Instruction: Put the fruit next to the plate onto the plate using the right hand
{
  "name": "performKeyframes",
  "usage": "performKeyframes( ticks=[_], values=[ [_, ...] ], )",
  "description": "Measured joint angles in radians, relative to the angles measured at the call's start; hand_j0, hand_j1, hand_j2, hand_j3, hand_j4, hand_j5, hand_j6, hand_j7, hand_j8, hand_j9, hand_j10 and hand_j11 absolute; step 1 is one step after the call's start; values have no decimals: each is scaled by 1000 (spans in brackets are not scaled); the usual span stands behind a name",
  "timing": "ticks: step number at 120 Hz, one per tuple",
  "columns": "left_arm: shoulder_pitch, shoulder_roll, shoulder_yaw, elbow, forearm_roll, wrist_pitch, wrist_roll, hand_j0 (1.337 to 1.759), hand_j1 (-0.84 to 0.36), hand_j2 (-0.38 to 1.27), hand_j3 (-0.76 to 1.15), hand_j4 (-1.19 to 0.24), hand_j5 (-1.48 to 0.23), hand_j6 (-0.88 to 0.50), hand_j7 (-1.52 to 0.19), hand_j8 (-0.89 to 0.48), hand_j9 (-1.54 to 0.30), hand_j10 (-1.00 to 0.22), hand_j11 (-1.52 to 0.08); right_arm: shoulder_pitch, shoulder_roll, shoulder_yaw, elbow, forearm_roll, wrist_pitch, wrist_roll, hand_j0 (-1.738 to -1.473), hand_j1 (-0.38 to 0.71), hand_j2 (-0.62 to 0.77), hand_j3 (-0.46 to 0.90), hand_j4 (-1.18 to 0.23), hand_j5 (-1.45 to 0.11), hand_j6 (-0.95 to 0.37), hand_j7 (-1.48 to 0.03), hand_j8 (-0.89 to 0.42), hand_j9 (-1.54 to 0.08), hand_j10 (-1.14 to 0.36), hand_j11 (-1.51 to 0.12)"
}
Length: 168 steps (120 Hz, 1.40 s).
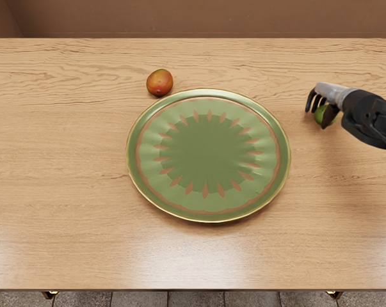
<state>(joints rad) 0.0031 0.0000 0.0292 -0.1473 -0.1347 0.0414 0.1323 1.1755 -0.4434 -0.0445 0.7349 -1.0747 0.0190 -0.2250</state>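
A round green plate point(209, 102) with a gold rim and an orange petal pattern lies in the middle of the table. A red-orange fruit point(159, 82) sits on the wood just beyond the plate's upper-left rim. My right hand point(321, 109) comes in from the right edge, well to the right of the plate. Its dark fingers point(313, 101) are curled over a small green fruit point(322, 114), which is mostly hidden under the hand. I cannot tell whether that fruit is lifted off the table. The left arm does not show.
The wooden table point(64, 192) fills the view, with its front edge near the bottom and a brown wall behind the far edge.
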Motion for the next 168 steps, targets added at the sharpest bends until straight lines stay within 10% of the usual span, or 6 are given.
performKeyframes(
  ticks=[80,168],
  values=[
    [0,0,0,0,0,0,0,1658,346,1,0,-3,-4,-4,-4,-3,-4,-3,-4,5,-207,192,423,42,2,-1,-1657,309,293,0,-670,-973,-566,-914,-274,-939,-386,-920],
    [0,0,0,0,0,0,0,1658,346,1,0,-3,-4,-4,-4,-3,-4,-3,-4,-3,-193,216,540,56,-13,0,-1657,324,308,0,-673,-975,-672,-918,-304,-936,-425,-925]
  ],
)
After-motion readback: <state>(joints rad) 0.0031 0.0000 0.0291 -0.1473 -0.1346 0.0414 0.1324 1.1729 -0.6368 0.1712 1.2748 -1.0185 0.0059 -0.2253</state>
